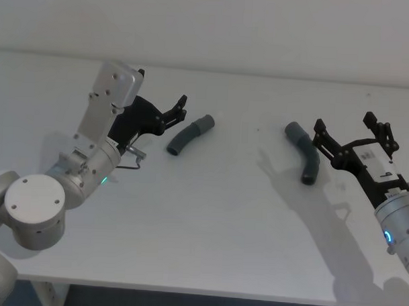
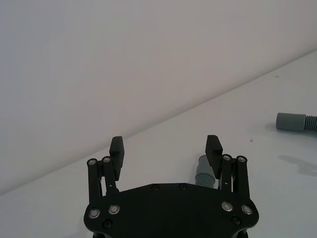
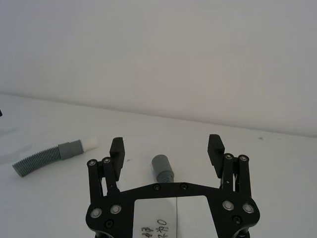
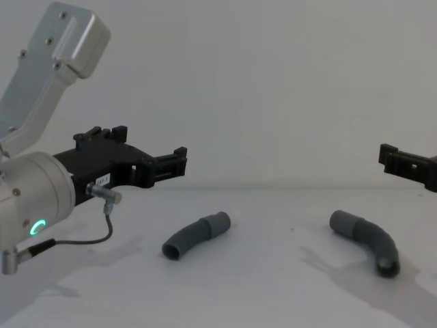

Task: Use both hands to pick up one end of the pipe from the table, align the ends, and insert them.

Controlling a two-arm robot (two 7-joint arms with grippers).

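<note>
The left pincer (image 2: 165, 145) is spread wide and hangs above the table (image 1: 209, 220), close beside the left pipe piece (image 1: 190, 134). The right pincer (image 3: 166, 145) is spread wide too, close beside the right pipe piece (image 1: 305, 153). Two pincers, two pipe pieces; both pieces lie flat on the table, well apart.

**Colours and patterns, both arms and table**

Table (image 1: 209, 220): plain matte white.
Pipe piece at 11 o'clock (image 1: 190, 134): dark grey, ribbed middle, white tip (image 3: 90, 143).
Pipe piece at 3 o'clock (image 1: 305, 153): dark grey, ribbed below a smooth collar.
Left gripper (image 1: 179, 106), right gripper (image 1: 345, 121): black.
Left wrist (image 1: 90, 169): silver, with a green ring light (image 1: 104, 181).
Right ring light (image 1: 388, 236): blue.
Label (image 3: 163, 218) on right gripper: white, black handwriting.
</note>
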